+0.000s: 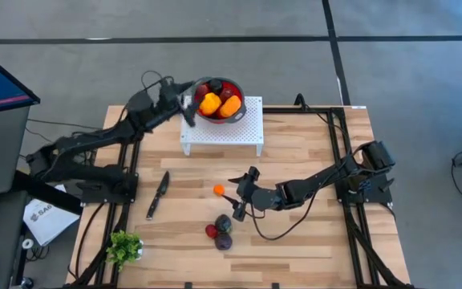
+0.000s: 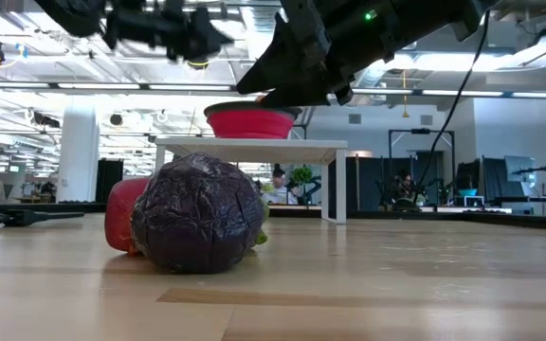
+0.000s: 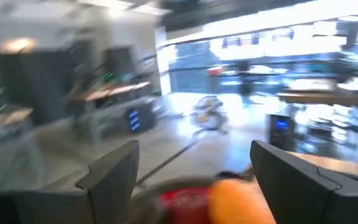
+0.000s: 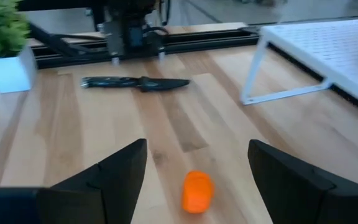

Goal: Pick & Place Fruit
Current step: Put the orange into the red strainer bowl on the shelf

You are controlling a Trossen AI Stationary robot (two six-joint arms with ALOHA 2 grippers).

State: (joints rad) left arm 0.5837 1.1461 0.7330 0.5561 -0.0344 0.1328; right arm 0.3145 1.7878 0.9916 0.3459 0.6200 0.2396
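The red bowl [image 1: 217,98] stands on a white perforated stand [image 1: 223,128] at the table's far side and holds several yellow, orange and red fruits [image 1: 210,103]. My left gripper [image 1: 189,103] is open and empty at the bowl's left rim; its wrist view shows an orange fruit [image 3: 241,202] in the bowl below. My right gripper [image 1: 233,197] is open and empty just right of a small orange fruit [image 1: 219,189] that lies on the table, also seen ahead of its fingers [image 4: 197,191]. An olive, a red and a maroon fruit [image 1: 224,241] lie together near the front; the maroon one [image 2: 197,213] stands large left of the middle in the low view.
A black knife [image 1: 157,195] lies on the table left of the orange fruit and shows in the right wrist view [image 4: 135,83]. A green plant sprig in a white pot [image 1: 124,246] stands at the near left corner. Bare wood lies right of the stand.
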